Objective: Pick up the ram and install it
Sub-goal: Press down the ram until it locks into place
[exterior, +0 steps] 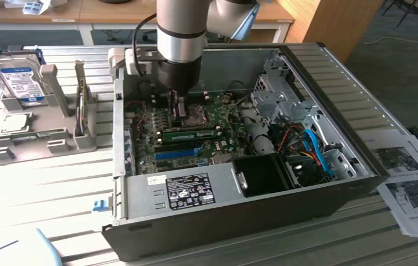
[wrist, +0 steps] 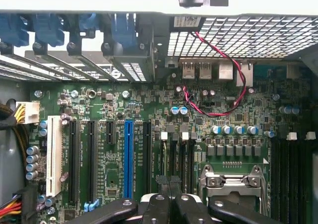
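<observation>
We locate the gripper (exterior: 181, 111) inside the open computer case (exterior: 356, 138), lowered over the motherboard (exterior: 216, 145) just beside the CPU socket (exterior: 194, 115). In the wrist view the gripper (wrist: 169, 184) shows its 2 black fingers (wrist: 162, 204) pressed together, so the jaws stand fully closed, and we see nothing held between them. The ram (exterior: 191, 133) lies on the motherboard just to the near side of the gripper tip, apart from the jaws and not touched by them. It is a narrow green stick seated on edge, its white label facing the near side. Its long axis runs from the exterior view's left to the exterior view's right, roughly parallel to the blue slot (exterior: 177, 152) that sits nearer still. In the wrist view the blue slot (wrist: 128, 157) runs straight away from the fingers. Outside the case, on the exterior view's left, 1 hard drive (exterior: 18, 83) stands upright in a grey holder (exterior: 42, 141) on the table (exterior: 46, 188).
</observation>
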`<state>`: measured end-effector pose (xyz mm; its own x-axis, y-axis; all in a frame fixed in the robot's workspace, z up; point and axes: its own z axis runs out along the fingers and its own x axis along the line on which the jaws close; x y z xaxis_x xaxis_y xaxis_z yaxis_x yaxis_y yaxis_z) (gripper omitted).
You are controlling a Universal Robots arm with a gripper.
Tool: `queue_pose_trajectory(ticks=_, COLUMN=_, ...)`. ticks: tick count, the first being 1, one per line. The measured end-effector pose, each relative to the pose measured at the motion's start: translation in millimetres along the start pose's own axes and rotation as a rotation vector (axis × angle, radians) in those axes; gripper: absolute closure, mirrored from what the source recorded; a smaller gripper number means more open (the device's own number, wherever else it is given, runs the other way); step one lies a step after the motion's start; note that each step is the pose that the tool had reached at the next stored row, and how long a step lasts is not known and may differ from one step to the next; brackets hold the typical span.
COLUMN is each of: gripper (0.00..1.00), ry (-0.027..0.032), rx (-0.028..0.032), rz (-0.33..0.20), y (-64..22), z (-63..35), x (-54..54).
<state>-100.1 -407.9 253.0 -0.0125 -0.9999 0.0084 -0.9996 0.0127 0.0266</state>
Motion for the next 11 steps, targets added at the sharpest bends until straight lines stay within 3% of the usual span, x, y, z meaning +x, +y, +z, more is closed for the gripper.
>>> queue_pose_trajectory(ticks=11, gripper=0.91, ry=0.0, rx=0.0, rz=0.0, y=-0.2, z=7.7, x=-0.1)
